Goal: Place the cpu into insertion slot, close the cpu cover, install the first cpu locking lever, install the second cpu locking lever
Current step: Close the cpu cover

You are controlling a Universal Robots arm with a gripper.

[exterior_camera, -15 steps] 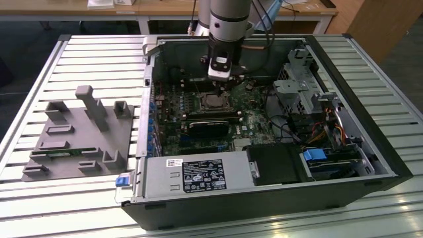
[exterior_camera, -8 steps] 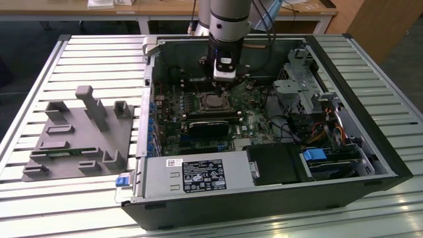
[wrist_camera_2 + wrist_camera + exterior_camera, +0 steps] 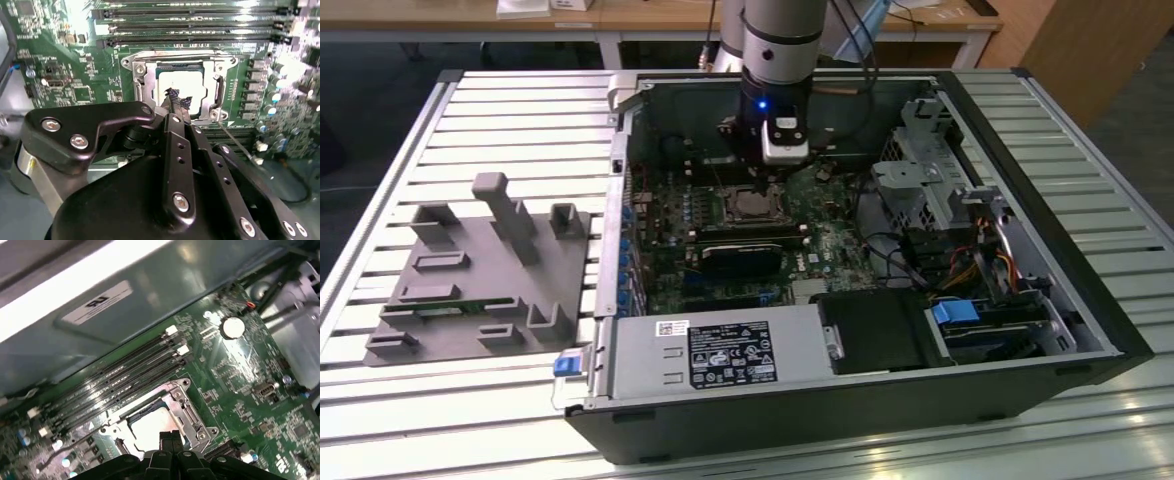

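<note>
The cpu [image 3: 750, 206] lies in the insertion slot [image 3: 750, 190] on the green motherboard, its silver-grey top showing in both wrist views [image 3: 186, 82] [image 3: 152, 427]. The silvery cpu cover [image 3: 176, 56] [image 3: 186, 409] lies flat around it like a frame. A thin locking lever rod [image 3: 241, 148] [image 3: 67, 449] sticks out from one corner of the socket, away from the frame. My gripper [image 3: 769, 178] [image 3: 176, 101] [image 3: 170, 436] hangs just above the chip's edge, fingers pressed together and holding nothing.
Long black memory slots [image 3: 190, 22] run beside the socket. A black block [image 3: 740, 258] sits on the socket's near side in the exterior view. The case walls [image 3: 627, 150], drive cage [image 3: 927, 150] and power supply [image 3: 714, 350] hem the board in. A grey fixture [image 3: 480, 270] stands outside on the slatted table.
</note>
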